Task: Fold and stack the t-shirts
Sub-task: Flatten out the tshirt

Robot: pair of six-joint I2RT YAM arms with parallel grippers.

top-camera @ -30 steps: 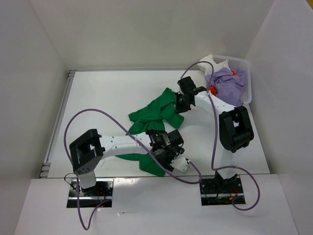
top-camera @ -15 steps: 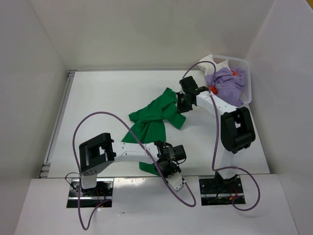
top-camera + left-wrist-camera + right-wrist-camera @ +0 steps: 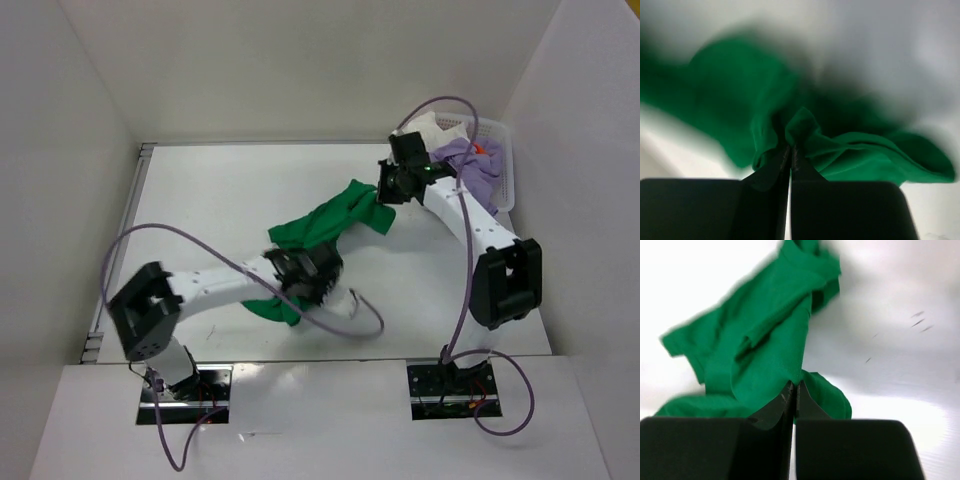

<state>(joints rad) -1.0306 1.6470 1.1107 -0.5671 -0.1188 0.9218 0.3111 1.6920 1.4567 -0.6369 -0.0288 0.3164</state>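
The green t-shirt (image 3: 325,222) is now pinched at both ends, where a second ago only one end was held. The left gripper (image 3: 790,151), which stood open over the near hem, has snapped shut, and its wrist view shows a bunched fold of green cloth caught between the closed jaws and spilling out ahead of them to both sides. The right gripper (image 3: 794,389) has stayed clamped on its own edge of the shirt, the fabric trailing forward and to the left of its tips, and it has drawn away toward the basket (image 3: 505,165). The left arm has meanwhile swung its end off the other way. Between the two sets of jaws the cloth is less of a heap and more of a loose band over the table (image 3: 200,200). It seems the shirt is being pulled out flat, so folding is only starting, and the other shirts remain piled in the basket. The shirt's long axis runs on a diagonal from the left jaws at the near left to the right jaws at the far right. Which end is collar and which is hem cannot be told, as the cloth is crumpled and both wrist views are blurred.
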